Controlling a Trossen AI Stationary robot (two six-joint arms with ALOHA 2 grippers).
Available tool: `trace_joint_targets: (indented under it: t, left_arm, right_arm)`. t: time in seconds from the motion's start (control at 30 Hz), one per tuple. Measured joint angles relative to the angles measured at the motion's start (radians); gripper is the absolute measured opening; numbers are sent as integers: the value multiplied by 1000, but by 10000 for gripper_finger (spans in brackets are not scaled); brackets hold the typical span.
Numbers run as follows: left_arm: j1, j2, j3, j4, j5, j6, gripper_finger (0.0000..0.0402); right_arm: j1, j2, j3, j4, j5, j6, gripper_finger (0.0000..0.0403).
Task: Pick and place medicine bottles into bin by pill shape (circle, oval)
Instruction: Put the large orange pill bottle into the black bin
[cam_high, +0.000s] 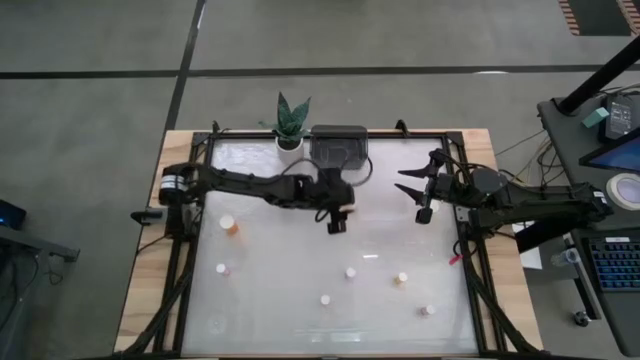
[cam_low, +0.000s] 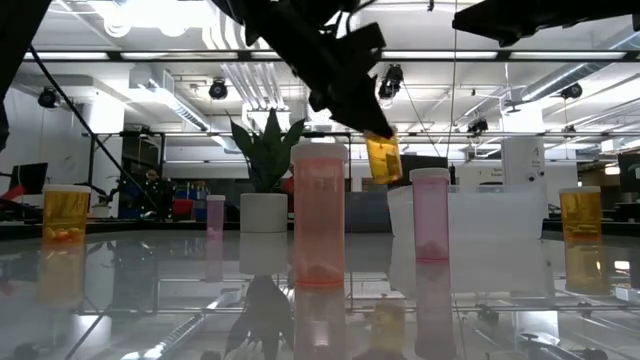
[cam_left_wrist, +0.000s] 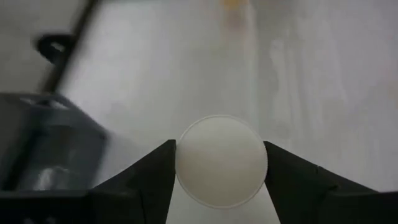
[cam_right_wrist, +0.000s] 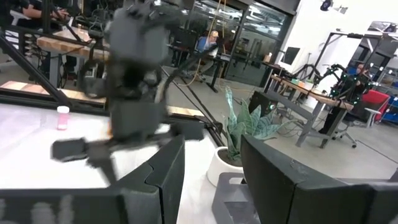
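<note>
one small amber plastic medicine bottle with a white round cap (cam_low: 383, 157) is hanging above mid-table, just in front of the grey bin (cam_high: 339, 148), clamped in the left gripper (cam_high: 337, 222); light, rigid, slippery, seemingly best pinched below the cap. right gripper (cam_high: 412, 187) is waiting spread open at far right.

One amber bottle (cam_low: 383, 157) with a white cap hung tilted, clamped in the left pincer (cam_high: 337, 222), off the counter (cam_high: 280, 290). Eight more bottles stood upright, scattered well apart.

Amber bottle, white cap, black hands

I'm seeing the left hand (cam_high: 337, 226) showing black around an amber bottle (cam_low: 383, 158) with a white cap (cam_left_wrist: 221, 160); pink bottles (cam_low: 319, 215) are glowing on the glossy white worktop (cam_high: 280, 290) beside a green plant (cam_high: 291, 115).
</note>
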Motion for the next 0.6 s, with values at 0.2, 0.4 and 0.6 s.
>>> trace_joint_targets:
  t: [0.2, 0.4, 0.6]
  left_arm:
    - [86, -50, 0, 9, -70, -8, 205]
    - [160, -56, -1, 90, -75, -10, 205]
    - [225, -44, -2, 126, -75, -9, 205]
  right_arm:
    - [0, 0, 0, -2, 1, -3, 148]
    - [0, 0, 0, -2, 0, -5, 148]
    - [0, 0, 0, -2, 0, -7, 148]
